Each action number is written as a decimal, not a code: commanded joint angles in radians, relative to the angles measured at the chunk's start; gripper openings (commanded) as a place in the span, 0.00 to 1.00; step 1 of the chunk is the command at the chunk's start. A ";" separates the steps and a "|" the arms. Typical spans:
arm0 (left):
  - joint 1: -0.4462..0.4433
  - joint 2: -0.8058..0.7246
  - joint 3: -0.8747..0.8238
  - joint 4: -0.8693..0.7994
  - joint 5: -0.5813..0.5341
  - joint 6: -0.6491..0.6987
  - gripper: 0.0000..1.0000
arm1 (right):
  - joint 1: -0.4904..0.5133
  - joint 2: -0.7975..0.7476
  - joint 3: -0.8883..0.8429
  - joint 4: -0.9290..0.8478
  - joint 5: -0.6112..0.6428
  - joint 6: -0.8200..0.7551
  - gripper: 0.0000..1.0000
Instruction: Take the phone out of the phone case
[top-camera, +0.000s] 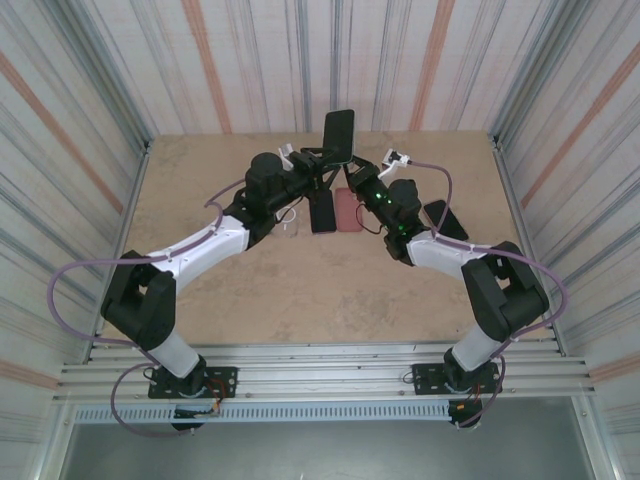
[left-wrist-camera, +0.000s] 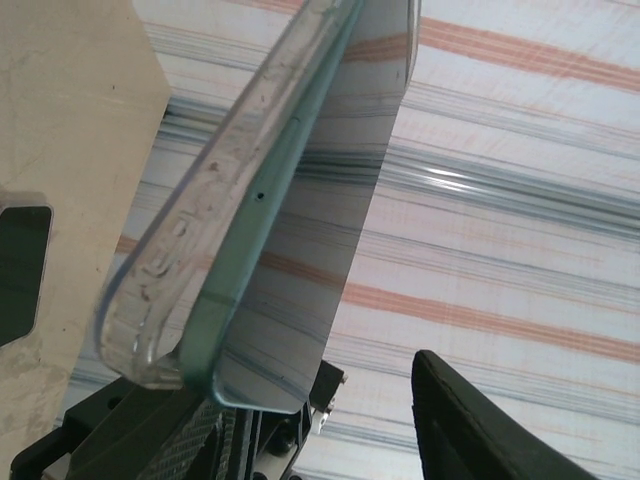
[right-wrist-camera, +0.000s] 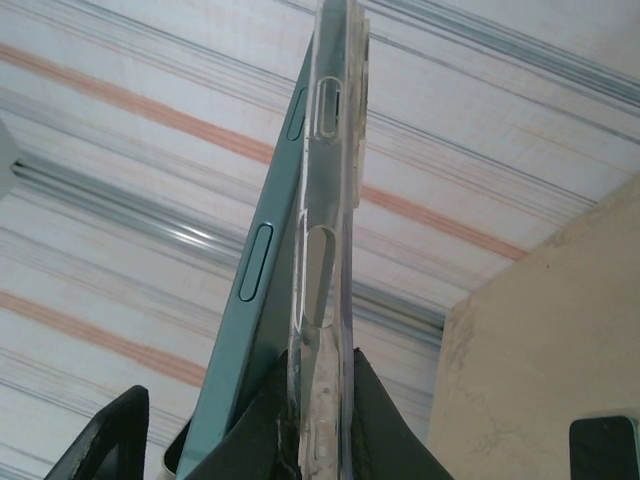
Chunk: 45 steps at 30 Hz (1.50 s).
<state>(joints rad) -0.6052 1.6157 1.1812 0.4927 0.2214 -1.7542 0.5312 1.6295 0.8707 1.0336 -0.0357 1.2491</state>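
Two black-and-white arms reach from the near edge across the beige tabletop (top-camera: 250, 290) and meet toward its far side. Three flat slabs lie on it. One dark rectangular slab (top-camera: 443, 218) is by the right arm. Further on, a second dark slab (top-camera: 322, 212) and a pink slab (top-camera: 348, 210) sit side by side under the grippers. I cannot tell whether they are phones or cases. A small pale object beside the left arm is too blurred to identify.

Above these, one teal-edged phone with a glossy screen (top-camera: 339, 135) stands upright in the air, with one clear plastic phone case (right-wrist-camera: 325, 230) against its back. The case has peeled away from the phone along one long edge, but the two touch at the base.

The right gripper (right-wrist-camera: 318, 410) is clenched on the bottom of the case. The left gripper (top-camera: 318, 157) has its jaws parted, and one dark finger (left-wrist-camera: 470, 430) stands apart from the screen. Its other finger is hard to make out behind the phone.

Striped corrugated walls (top-camera: 250, 60) enclose the table.
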 joint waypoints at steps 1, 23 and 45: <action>0.012 0.009 0.046 -0.047 -0.140 0.025 0.48 | 0.037 -0.006 0.014 0.194 -0.012 0.028 0.00; 0.012 0.033 0.118 0.008 -0.131 0.040 0.10 | 0.040 -0.024 0.011 -0.021 0.058 0.043 0.00; -0.025 0.135 0.122 0.055 -0.098 0.068 0.07 | -0.227 -0.285 -0.112 -0.553 0.011 -0.157 0.00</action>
<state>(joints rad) -0.6121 1.7103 1.2594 0.4808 0.1329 -1.7241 0.3462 1.4006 0.7750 0.5549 0.0036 1.1419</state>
